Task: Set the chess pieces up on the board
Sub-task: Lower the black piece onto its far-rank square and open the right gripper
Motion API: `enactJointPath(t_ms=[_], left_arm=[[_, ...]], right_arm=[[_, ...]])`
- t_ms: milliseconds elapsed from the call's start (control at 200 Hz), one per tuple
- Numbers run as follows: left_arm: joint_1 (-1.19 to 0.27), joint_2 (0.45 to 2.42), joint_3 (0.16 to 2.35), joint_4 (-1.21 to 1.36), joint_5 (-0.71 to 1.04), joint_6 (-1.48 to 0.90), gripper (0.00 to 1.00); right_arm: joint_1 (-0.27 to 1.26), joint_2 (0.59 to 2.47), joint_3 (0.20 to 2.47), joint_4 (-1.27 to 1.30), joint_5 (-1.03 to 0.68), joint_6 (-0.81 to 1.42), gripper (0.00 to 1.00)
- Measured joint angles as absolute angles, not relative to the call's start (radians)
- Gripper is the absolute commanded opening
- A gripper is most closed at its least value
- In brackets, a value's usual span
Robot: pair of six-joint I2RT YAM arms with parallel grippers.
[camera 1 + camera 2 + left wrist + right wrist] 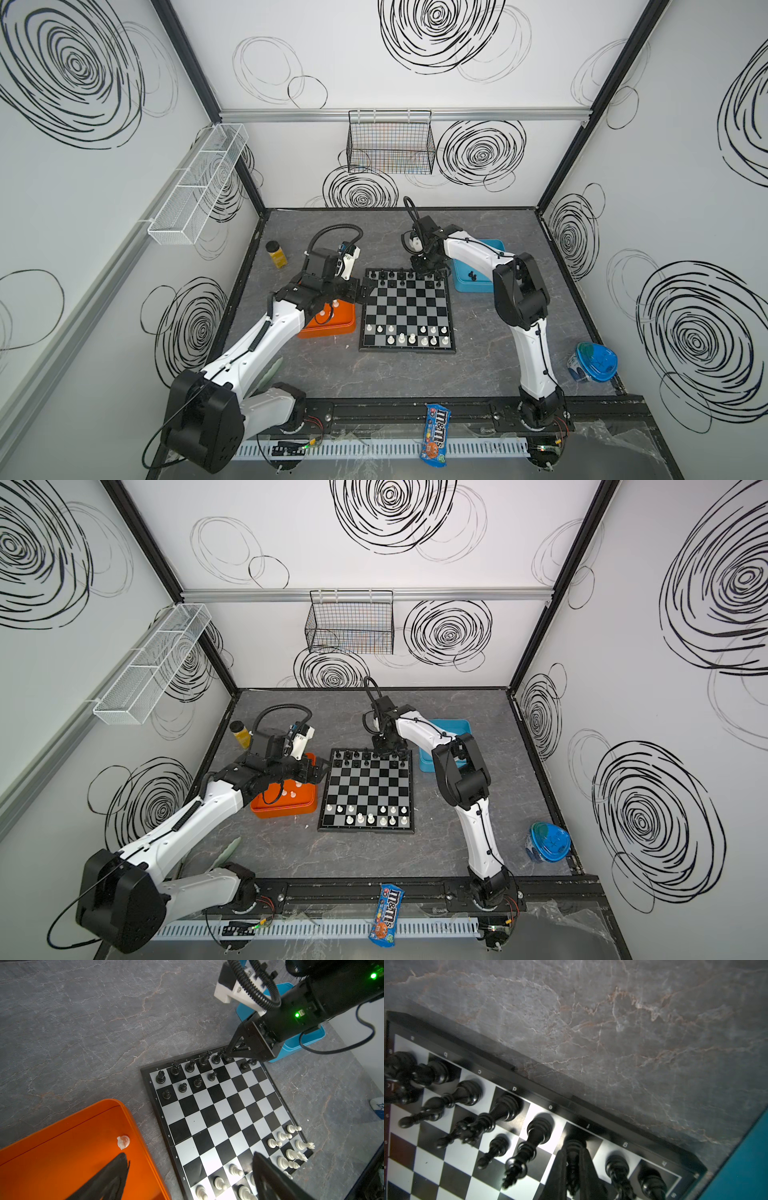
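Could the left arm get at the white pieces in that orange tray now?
Probably yes: the left gripper hangs open at the edge of the orange tray, with one white piece lying uncovered close by.

A grey marbled table [415,374] fills the lower middle of both top views. Left of centre lies an orange tray [332,331]. Right of centre, slightly higher, lies a blue tray [467,286]. A yellow jar [277,254] with a dark lid stands upright near the table's upper left corner. A blue tub [592,362] sits at its right edge, lower down. An m&m's bag [435,434] lies across the black rail [374,409] at bottom centre. A black wire basket [390,143] hangs upper centre, and a white mesh basket [199,183] hangs at the upper left. Black swirls [436,25] cover the walls [332,62].
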State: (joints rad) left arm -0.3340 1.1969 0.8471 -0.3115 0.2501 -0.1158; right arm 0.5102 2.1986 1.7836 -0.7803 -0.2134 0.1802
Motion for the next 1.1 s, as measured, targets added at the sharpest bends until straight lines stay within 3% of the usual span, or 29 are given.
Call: enactJointPath(t_ms=[385, 1101], left_arm=[[-0.341, 1.203, 0.847, -0.311, 0.244, -0.115, 0.96], [-0.347, 1.212, 0.847, -0.311, 0.241, -0.112, 0.96]], right_arm=[[0.510, 2.201, 1.787, -0.780, -0.196, 0.181, 0.12], [0.508, 2.203, 1.787, -0.781, -0.184, 0.183, 0.25]])
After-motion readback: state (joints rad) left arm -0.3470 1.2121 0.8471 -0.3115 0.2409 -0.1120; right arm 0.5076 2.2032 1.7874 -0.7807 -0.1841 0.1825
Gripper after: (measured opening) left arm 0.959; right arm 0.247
